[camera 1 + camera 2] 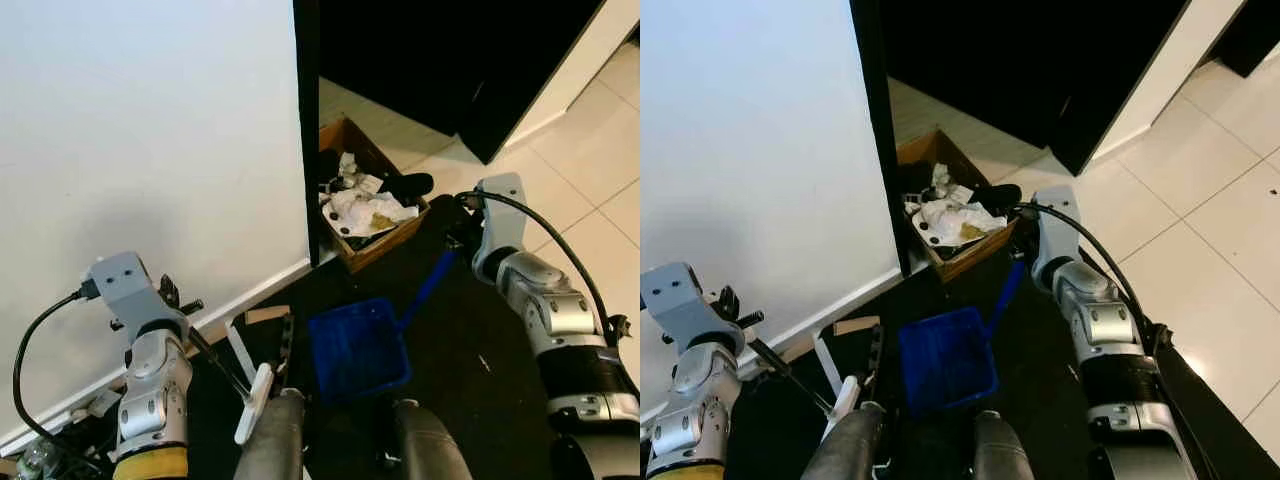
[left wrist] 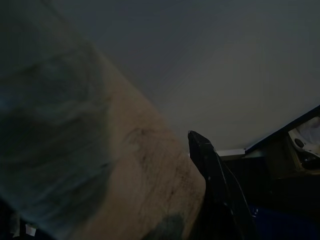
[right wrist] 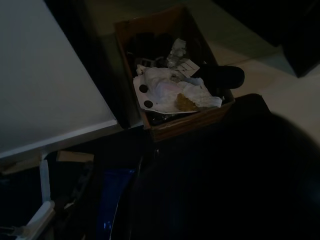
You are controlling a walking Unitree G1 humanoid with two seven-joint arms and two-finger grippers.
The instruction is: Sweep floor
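A blue dustpan [image 1: 358,350] hangs low over the dark floor in front of me. Its blue handle [image 1: 428,285] slants up to my right gripper [image 1: 458,245], which is shut on it; the wrist hides the fingertips. In the right wrist view the dustpan [image 3: 112,200] is a dim blue patch. My left gripper [image 1: 178,305] is at the lower left near the white wall. A thin black rod [image 1: 220,365] runs from it down to a white piece [image 1: 255,400]. A blurred tan shape sits close to the lens in the left wrist view.
An open cardboard box [image 1: 385,245] holding crumpled paper and rubbish [image 1: 365,205] stands by the edge of the black door frame [image 1: 308,130]. A cardboard scrap [image 1: 265,315] lies at the skirting. Pale tiles [image 1: 590,170] spread to the right. My legs [image 1: 270,440] are below.
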